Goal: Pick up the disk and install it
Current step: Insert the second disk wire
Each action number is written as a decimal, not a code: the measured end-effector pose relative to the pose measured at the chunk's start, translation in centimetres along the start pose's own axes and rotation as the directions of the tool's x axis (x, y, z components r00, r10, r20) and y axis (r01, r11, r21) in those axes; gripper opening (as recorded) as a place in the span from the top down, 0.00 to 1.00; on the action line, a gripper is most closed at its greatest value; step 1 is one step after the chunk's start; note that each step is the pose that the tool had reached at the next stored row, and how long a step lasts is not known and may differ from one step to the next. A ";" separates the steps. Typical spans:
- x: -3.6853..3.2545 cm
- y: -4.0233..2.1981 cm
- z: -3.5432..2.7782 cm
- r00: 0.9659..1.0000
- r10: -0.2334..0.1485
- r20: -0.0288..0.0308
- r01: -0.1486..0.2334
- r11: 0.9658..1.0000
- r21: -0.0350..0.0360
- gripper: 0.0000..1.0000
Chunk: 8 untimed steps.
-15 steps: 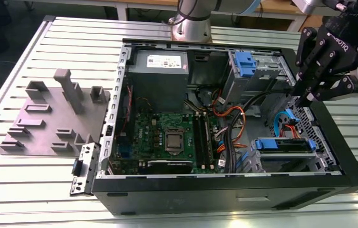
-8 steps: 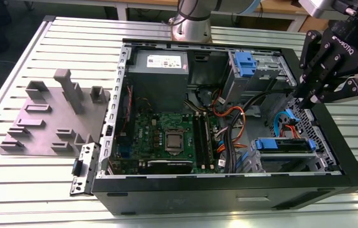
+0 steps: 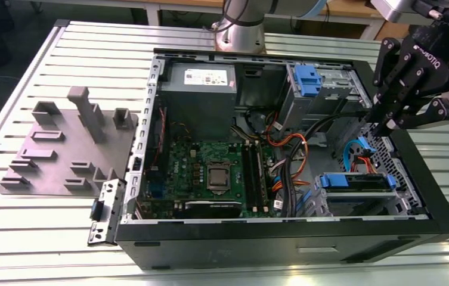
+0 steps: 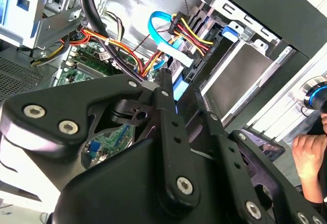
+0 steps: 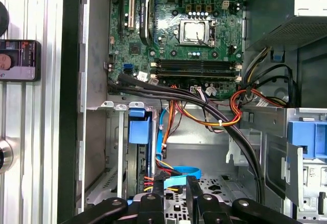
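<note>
This looks like a robotics lab or test workshop. An opened computer case lies on its side on a desk made of ribbed aluminium slats, its green circuit board and bundled cables bare to the room. Just beyond the case the metal base of a robot arm is fixed to the same desk. Beside the case sits a grey plastic block with upright pegs. Wooden workbenches stand behind. In the second wrist view, a person's hand rests close by.
</note>
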State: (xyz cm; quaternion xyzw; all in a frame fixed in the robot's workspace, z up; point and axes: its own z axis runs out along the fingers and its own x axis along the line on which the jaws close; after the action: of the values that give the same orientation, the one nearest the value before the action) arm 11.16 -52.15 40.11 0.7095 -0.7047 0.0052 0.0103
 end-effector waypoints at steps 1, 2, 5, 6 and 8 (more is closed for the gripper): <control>0.00 0.00 0.00 1.000 0.000 0.000 0.000 1.000 0.000 0.69; 0.00 0.01 0.00 1.000 0.000 0.000 0.000 1.000 0.000 0.69; 0.00 0.01 0.00 1.000 0.000 0.000 0.000 1.000 0.000 0.69; 0.00 0.02 0.00 1.000 0.000 0.000 0.000 1.000 0.000 0.69; 0.00 0.02 0.00 1.000 0.000 0.000 0.000 1.000 0.000 0.69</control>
State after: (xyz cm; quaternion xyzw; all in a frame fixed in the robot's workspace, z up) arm 11.13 -52.14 40.11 0.7095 -0.7047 0.0052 0.0103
